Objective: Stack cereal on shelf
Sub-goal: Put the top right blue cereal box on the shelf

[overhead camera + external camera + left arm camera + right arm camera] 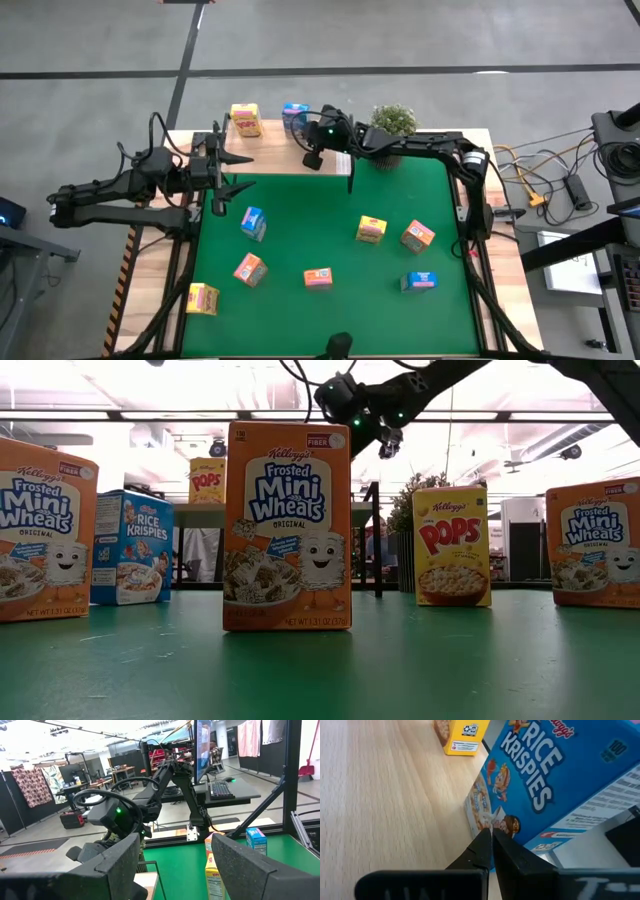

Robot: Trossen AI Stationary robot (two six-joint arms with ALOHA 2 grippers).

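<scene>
Placement was in hand: right gripper (300,128), fingers pressed together, nudged the blue cereal box (555,780) on the shelf (385,795); left gripper (235,170) waited spread; seven boxes next needed collecting

The shelf (385,795) is pale, matt wood with fine grain. The Rice Krispies box (560,775) is glossy printed cardboard. The table (320,240) wears matt green cloth.

Both black arms are showing jointed tubular links with looping black cables, green indicator lights glowing at the wrists, and flat, tapering matte-black fingers (240,865).
</scene>
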